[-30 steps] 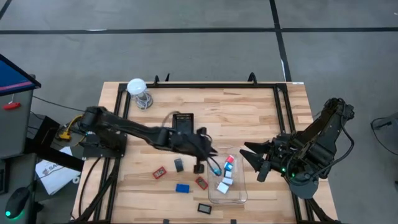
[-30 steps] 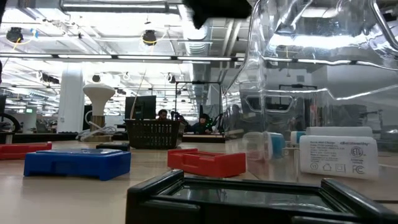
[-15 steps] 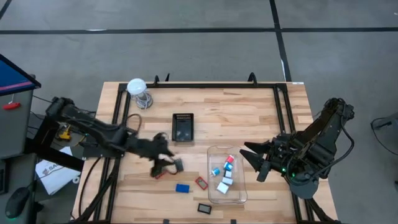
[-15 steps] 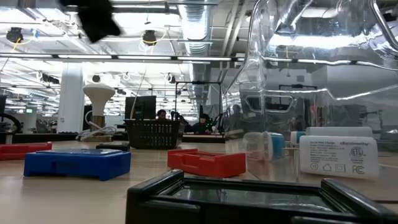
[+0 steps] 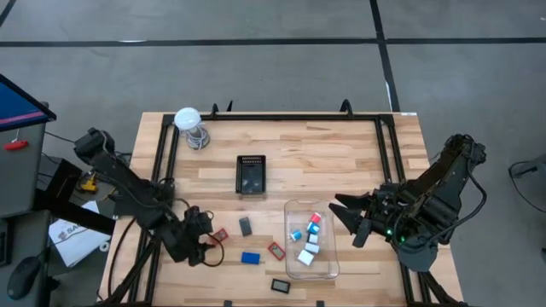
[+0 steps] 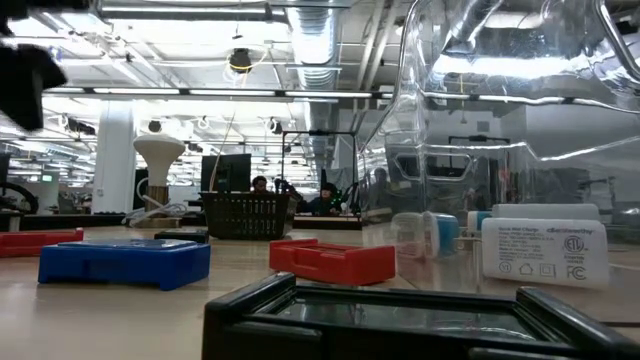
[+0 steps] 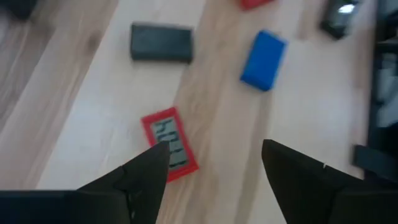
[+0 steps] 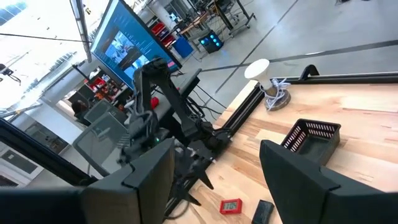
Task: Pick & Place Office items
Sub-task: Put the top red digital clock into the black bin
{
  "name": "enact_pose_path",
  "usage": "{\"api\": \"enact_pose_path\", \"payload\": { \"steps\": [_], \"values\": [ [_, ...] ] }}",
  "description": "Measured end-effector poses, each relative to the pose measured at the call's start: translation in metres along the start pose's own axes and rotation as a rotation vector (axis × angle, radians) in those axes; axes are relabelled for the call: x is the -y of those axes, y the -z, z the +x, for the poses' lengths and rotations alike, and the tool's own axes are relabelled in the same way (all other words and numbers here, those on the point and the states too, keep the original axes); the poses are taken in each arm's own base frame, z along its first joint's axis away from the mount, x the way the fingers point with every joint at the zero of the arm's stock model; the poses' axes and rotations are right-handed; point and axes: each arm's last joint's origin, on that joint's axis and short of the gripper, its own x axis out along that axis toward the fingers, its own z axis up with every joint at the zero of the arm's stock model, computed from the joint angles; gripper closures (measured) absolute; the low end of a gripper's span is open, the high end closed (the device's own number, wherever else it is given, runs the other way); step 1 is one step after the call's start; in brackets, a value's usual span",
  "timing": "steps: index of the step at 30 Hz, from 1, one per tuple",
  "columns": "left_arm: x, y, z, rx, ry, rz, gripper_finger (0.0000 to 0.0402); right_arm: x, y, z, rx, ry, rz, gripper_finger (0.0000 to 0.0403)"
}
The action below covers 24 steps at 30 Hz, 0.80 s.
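Left gripper (image 5: 207, 245): fingers spread, holding nothing, low over the table (image 5: 358, 162) beside the red flat piece (image 5: 220, 235), well to the left of the clear plastic box (image 5: 331, 256).

Right gripper (image 5: 341, 215): fingers parted, empty, waiting just right of the clear plastic box.

Office items: dark block (image 5: 246, 226), blue rectangle (image 5: 250, 257) and second red piece (image 5: 276, 251) left of the box; black framed piece (image 5: 281, 286) at its near corner; white cubes (image 5: 307, 253) and cyan-and-red bits (image 5: 313, 219) inside it.

Black mesh tray (image 5: 250, 173): behind the box.
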Motion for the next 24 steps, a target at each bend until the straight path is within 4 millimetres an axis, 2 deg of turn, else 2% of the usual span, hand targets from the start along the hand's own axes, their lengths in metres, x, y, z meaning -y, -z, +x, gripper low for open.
{"api": "enact_pose_path", "payload": {
  "steps": [8,13,24],
  "values": [
    [0.004,0.012,0.036,-0.045,-0.137,-0.103,0.0117,0.000,0.000,0.000,0.004,0.000,0.009,0.0175],
    [0.005,0.018,0.048,-0.068,-0.180,-0.139,0.0105,0.000,0.000,0.000,0.004,0.000,0.012,0.0175],
    [0.008,0.030,0.072,-0.100,-0.231,-0.163,0.0103,0.000,0.000,0.000,0.004,0.000,0.007,0.0175]
  ]
}}
